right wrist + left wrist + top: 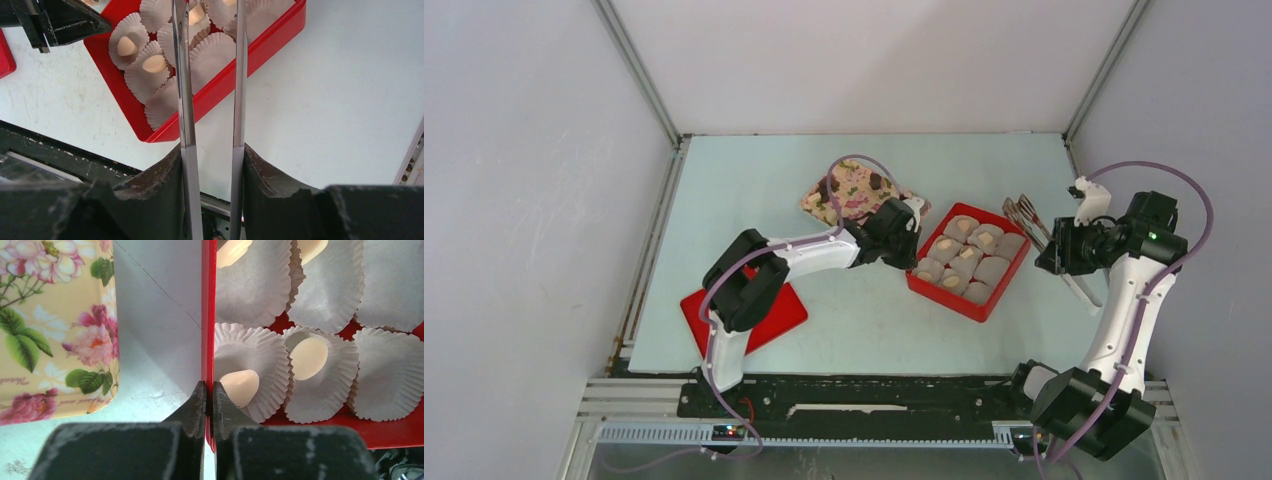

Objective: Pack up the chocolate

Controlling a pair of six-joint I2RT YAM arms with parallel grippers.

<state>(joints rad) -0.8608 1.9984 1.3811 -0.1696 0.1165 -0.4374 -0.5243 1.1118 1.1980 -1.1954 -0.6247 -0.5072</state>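
A red box (982, 306) lined with white paper cups (385, 372) sits mid-table, and several cups hold pale cream chocolate (308, 357). Dark chocolate pieces (876, 182) lie on the floral tray (856, 195) behind it. My left gripper (209, 390) is shut on the box's thin red wall (208, 315), one finger outside and one inside beside a cream piece (241, 386). My right gripper (212, 150) is shut on metal tongs (182, 75); their arms stand apart, pointing toward the box (225, 85), with nothing seen between them.
A flat red lid (769, 318) lies at the near left, partly under the left arm. The floral tray (55, 325) lies just left of the box. Metal frame rails run along the table's left and right sides.
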